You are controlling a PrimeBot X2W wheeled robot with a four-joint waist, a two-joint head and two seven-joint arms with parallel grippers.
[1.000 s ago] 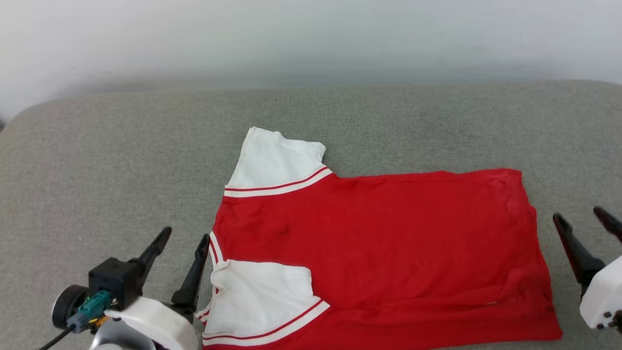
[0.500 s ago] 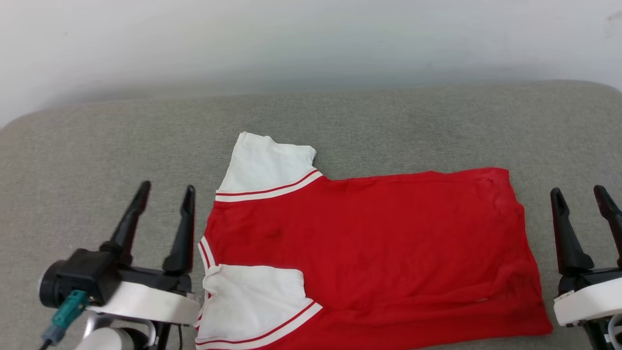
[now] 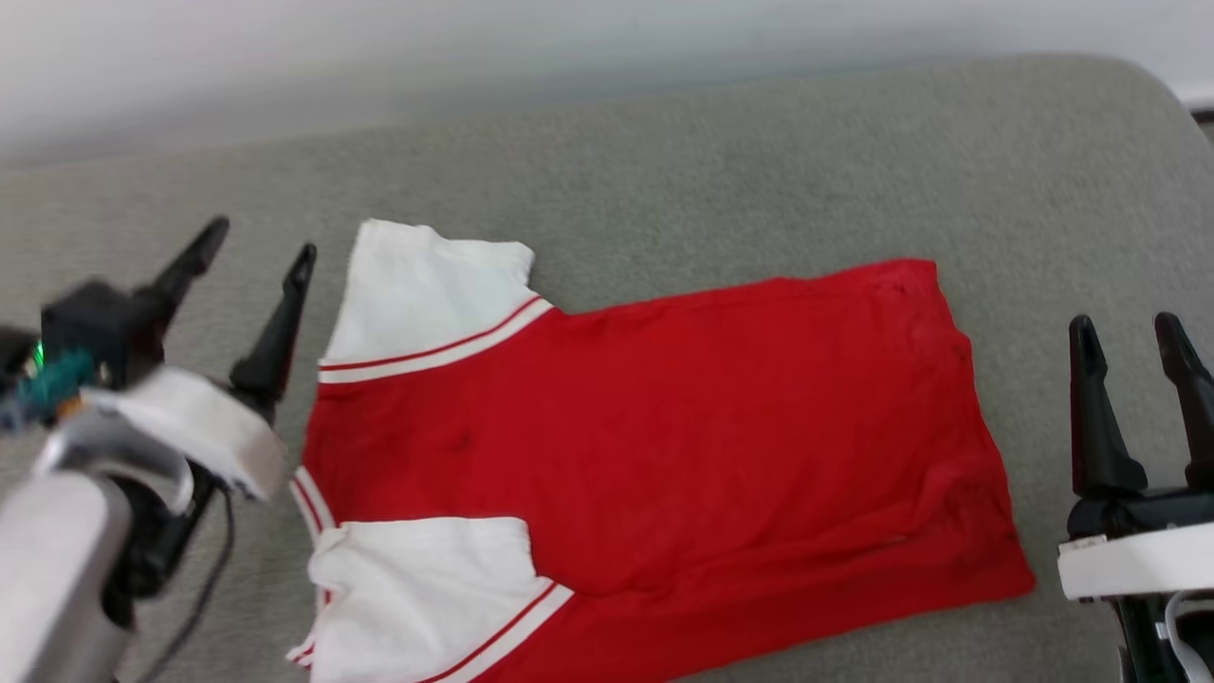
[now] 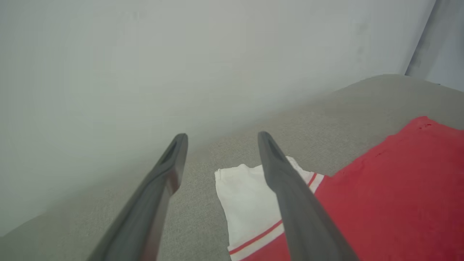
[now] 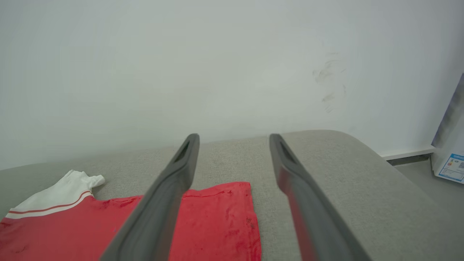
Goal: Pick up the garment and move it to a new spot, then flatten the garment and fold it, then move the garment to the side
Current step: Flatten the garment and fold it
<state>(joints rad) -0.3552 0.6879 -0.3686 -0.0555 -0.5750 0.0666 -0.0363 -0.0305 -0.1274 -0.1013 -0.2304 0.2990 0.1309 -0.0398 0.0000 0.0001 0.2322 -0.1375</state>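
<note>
- Left end effector [image 3: 262, 239]: has advanced from the jersey's [image 3: 664, 417] near sleeve [image 3: 427, 579] to beside its far sleeve [image 3: 427, 294]; fingers apart, empty.
- Right end effector [image 3: 1123, 325]: fingers apart, empty, near the hem [image 3: 967, 427].
- Jersey: spread flat on the grey cushion [image 3: 759, 171], sleeves at left.

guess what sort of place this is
Likely a plain indoor room, perhaps a test space: a grey woven-fabric padded surface with a rounded corner, a bare white wall behind it, and a red white-sleeved fabric jersey spread on it.
</note>
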